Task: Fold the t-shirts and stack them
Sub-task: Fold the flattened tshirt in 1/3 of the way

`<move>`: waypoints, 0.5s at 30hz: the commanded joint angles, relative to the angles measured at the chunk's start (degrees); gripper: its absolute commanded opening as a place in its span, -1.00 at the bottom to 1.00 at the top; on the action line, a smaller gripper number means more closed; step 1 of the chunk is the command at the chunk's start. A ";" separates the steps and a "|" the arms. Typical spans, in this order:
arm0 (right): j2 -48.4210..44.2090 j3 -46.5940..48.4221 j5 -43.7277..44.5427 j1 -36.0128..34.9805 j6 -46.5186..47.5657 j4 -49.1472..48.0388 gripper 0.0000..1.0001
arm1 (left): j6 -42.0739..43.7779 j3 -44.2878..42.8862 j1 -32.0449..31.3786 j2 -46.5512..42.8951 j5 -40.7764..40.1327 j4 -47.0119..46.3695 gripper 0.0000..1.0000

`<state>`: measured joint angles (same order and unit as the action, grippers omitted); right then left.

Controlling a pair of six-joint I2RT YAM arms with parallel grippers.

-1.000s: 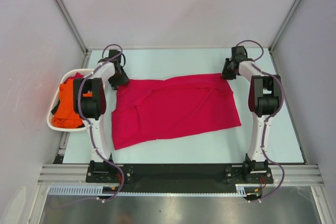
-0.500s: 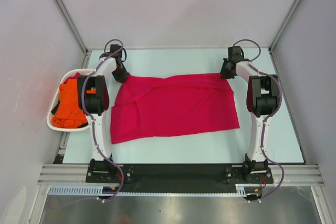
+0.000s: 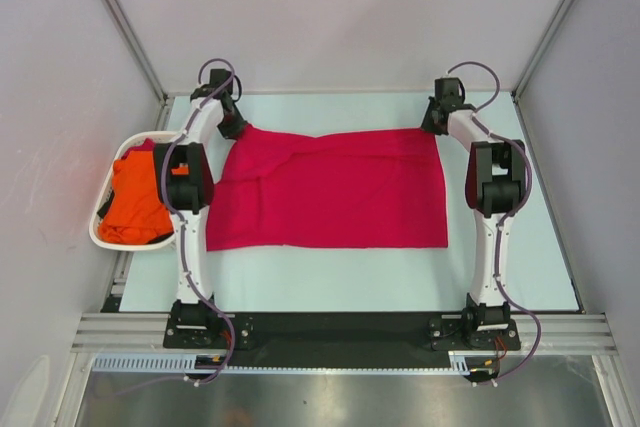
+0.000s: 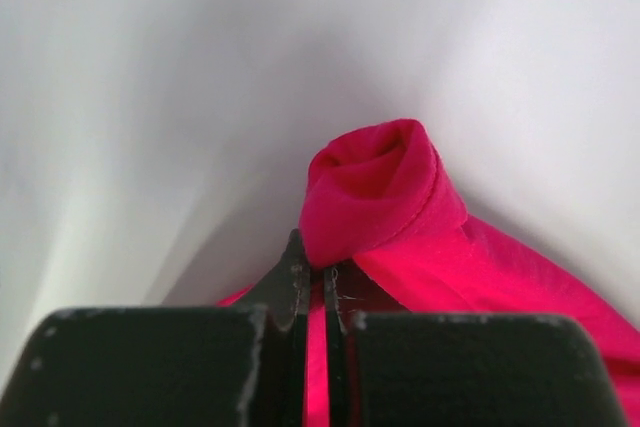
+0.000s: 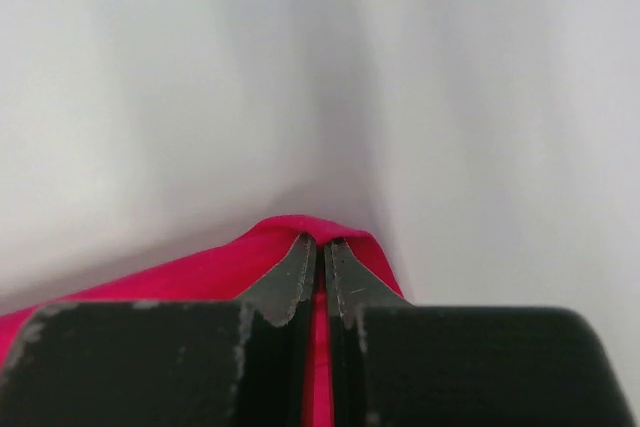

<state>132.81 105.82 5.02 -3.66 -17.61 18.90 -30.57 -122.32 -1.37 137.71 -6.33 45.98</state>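
Change in cloth: a second ago the crimson t-shirt (image 3: 330, 192) lay skewed and rumpled, its near edge slanting. It now lies flatter and squarer, the far edge drawn nearly straight from one set of jaws to the other.
Change in arms: the left arm (image 3: 190, 182) and the right arm (image 3: 497, 182) both reach farther from their bases than before, and the far edge of the shirt has gone with them.
Left jaws: closed to a slit on the shirt's far left corner. A rolled, stitched hem (image 4: 385, 177) bulges just past their tips.
Right jaws: closed to a slit on the far right corner, with a small peak of cloth (image 5: 300, 229) wrapping their tips.
Shirt's place: spread on the desk (image 3: 330, 282) between the two sets of jaws and trailing back from them toward the bases.
Long axis: runs straight from the left jaws to the right jaws.
Facing: I cannot tell collar from hem. Creases gather beside the left jaws.
Orange t-shirt (image 3: 135, 202): bunched in the white basket (image 3: 103, 237), well out to the side of the left jaws.
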 commanded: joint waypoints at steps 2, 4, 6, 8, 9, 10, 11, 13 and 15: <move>4.12 9.48 4.47 -0.03 2.66 -2.54 -0.94 | -0.55 -4.68 -0.13 0.99 2.02 -0.01 -0.54; 4.91 11.15 5.97 -0.38 3.28 -3.07 -0.80 | -0.20 -1.53 -0.48 -0.77 1.67 -0.88 -0.03; 4.56 11.78 6.50 -0.82 4.68 -2.90 -0.21 | 0.15 4.96 -0.74 -5.42 0.27 -2.55 0.30; 2.99 10.12 10.33 -1.78 5.21 -2.81 -0.05 | 0.25 10.32 -1.01 -11.37 -0.44 -5.80 0.99; 1.76 8.54 11.50 -2.05 5.21 -3.33 0.10 | 0.33 15.57 -1.01 -13.85 -0.88 -6.85 0.99; -1.99 6.52 12.55 -2.75 4.95 -5.08 0.14 | 0.33 18.23 -1.09 -15.96 -1.84 -9.04 0.99; -4.29 0.76 14.22 -3.10 4.78 -6.40 0.18 | 0.25 20.70 -1.09 -17.98 -2.28 -9.93 0.99; -12.00 -5.59 16.15 -4.68 4.77 -10.61 0.26 | 0.33 27.73 -1.18 -24.66 -3.77 -12.39 0.99; -17.38 -13.33 18.71 -5.74 3.73 -11.69 0.28 | 0.33 34.76 -1.18 -31.93 -4.13 -13.97 0.99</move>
<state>130.08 102.06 16.40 -6.55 -13.43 13.80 -30.48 -95.88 -2.15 121.49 -7.55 38.35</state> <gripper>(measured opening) 0.630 0.994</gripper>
